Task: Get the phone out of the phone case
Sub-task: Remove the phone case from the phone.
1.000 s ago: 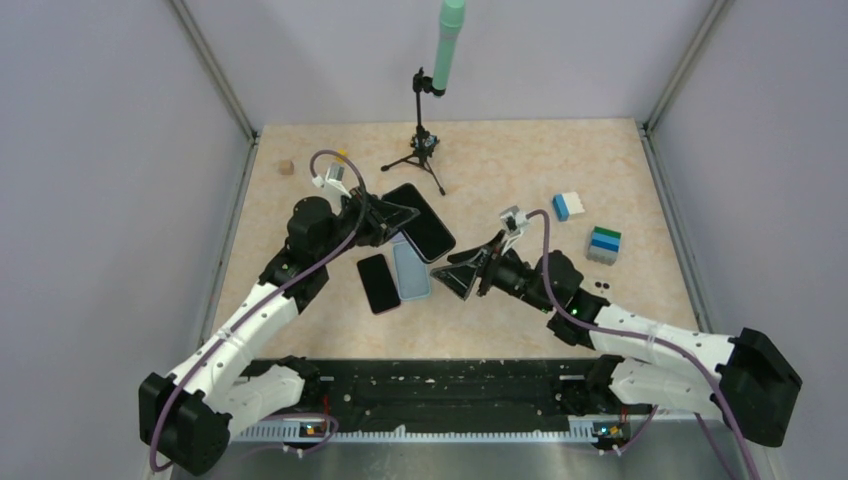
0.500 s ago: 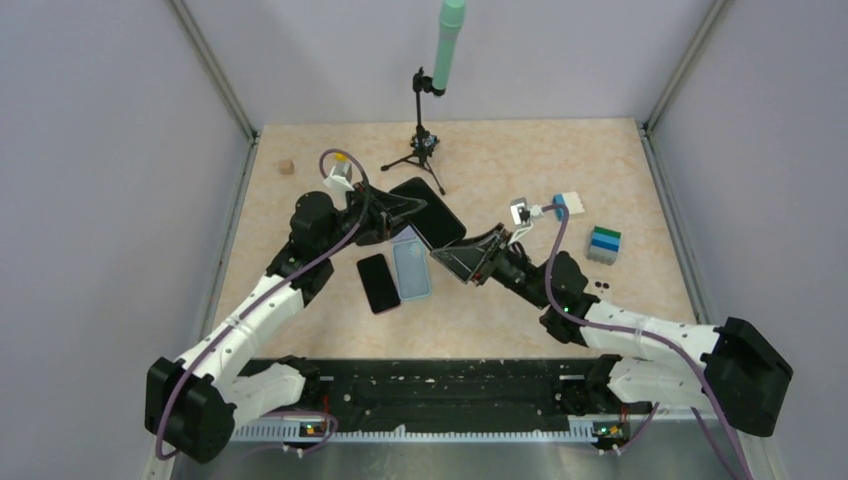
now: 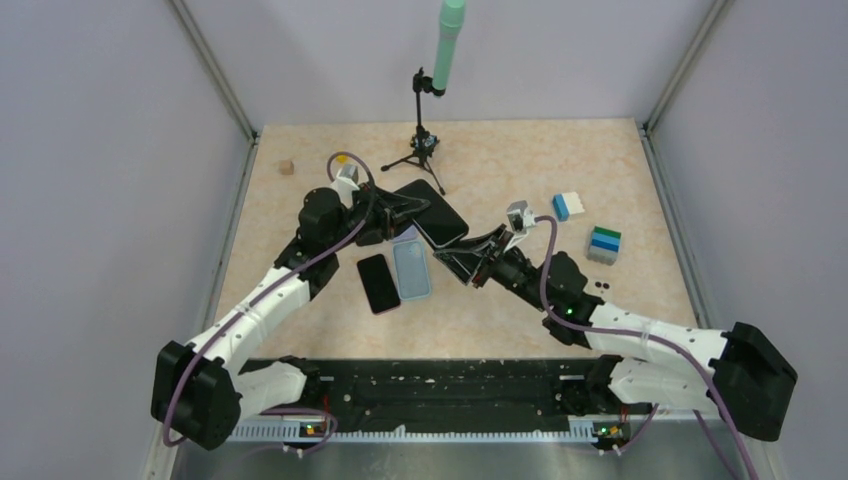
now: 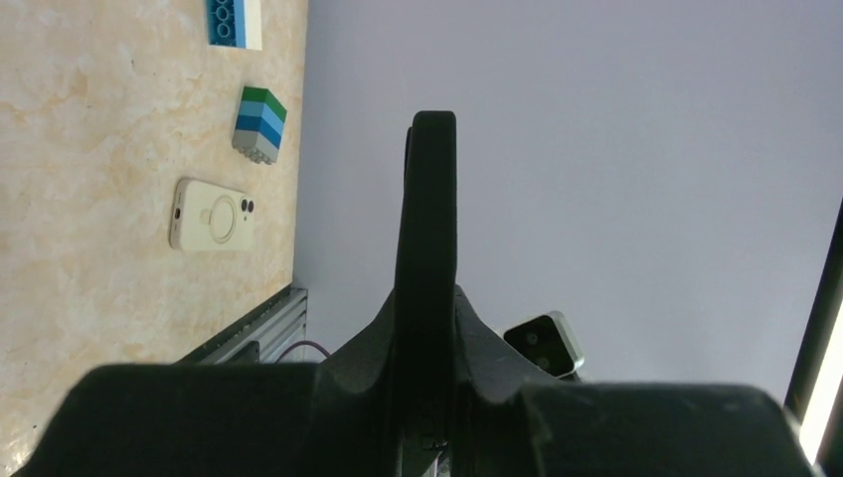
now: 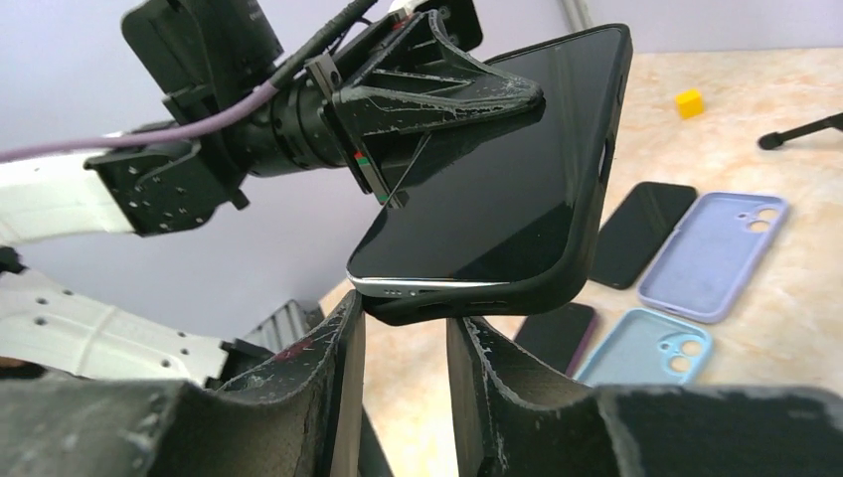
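The phone in its black phone case hangs tilted above the table. My left gripper is shut on its far left side. In the left wrist view the phone shows edge-on as a black bar between the fingers of my left gripper. My right gripper comes from below at the phone's bottom end. Its jaws are narrowed, and both fingertips touch the case's lower corner, where a silver strip of the phone's frame shows above the case lip.
On the table under the phone lie a black phone and a light blue case. A purple case is beside them. A tripod stands behind, coloured blocks to the right, and a cream case in front of them.
The left gripper carried the phone a little right and higher off the table. The right gripper rose to the phone's near end and its jaws narrowed from wide open.
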